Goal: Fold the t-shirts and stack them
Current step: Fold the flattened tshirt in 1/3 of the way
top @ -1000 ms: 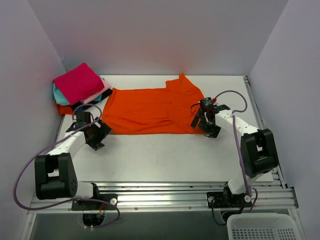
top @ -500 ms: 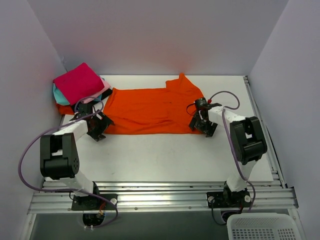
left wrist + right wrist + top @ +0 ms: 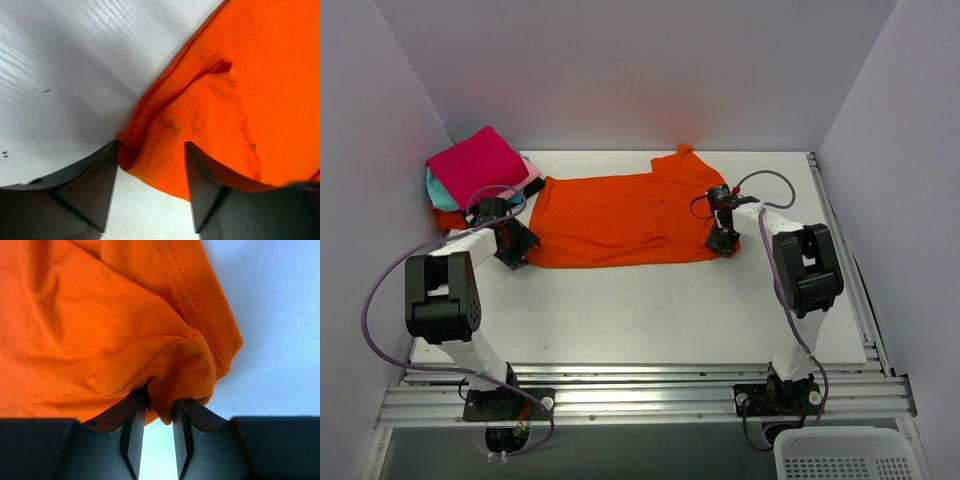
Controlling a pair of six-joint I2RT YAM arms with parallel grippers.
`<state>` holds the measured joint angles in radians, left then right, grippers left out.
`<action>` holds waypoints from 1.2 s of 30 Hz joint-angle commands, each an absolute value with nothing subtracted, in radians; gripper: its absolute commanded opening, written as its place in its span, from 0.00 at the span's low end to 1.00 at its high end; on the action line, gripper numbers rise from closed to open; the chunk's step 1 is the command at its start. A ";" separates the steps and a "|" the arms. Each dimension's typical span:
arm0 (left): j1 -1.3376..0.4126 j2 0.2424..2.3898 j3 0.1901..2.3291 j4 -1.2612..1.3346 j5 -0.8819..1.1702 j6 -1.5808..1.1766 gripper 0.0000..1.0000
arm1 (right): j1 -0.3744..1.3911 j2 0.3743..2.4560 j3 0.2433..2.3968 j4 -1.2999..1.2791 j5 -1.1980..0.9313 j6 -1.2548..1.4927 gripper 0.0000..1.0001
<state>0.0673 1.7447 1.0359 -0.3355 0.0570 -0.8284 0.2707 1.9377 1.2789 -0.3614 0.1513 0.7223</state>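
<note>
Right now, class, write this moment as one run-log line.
left gripper: open, astride orange t-shirt near-left corner | right gripper: shut on near-right corner | folded stack: far-left

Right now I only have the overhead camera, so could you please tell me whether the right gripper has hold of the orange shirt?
Observer: Yes, the right gripper is pinched shut on a bunched fold of the orange shirt at its hemmed corner.
Operator: Thank you. And the left one?
Observer: The left gripper is open, with one jaw on each side of the shirt's corner, not yet closed on it.
</note>
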 commanded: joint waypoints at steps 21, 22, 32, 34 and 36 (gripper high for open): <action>0.072 1.680 1.016 -0.305 0.060 -0.801 0.02 | 0.258 1.907 1.238 -0.459 0.233 0.672 0.00; 0.072 1.668 1.008 -0.319 0.060 -0.795 0.02 | 0.258 1.896 1.218 -0.468 0.238 0.672 0.00; 0.072 1.434 0.805 -0.386 0.080 -0.781 0.02 | 0.259 1.637 1.034 -0.554 0.250 0.678 0.00; 0.072 1.362 0.758 -0.417 0.084 -0.779 0.02 | 0.259 1.597 1.005 -0.580 0.245 0.681 0.00; 0.074 1.313 0.732 -0.442 0.084 -0.776 0.02 | 0.259 1.536 0.961 -0.594 0.241 0.683 0.00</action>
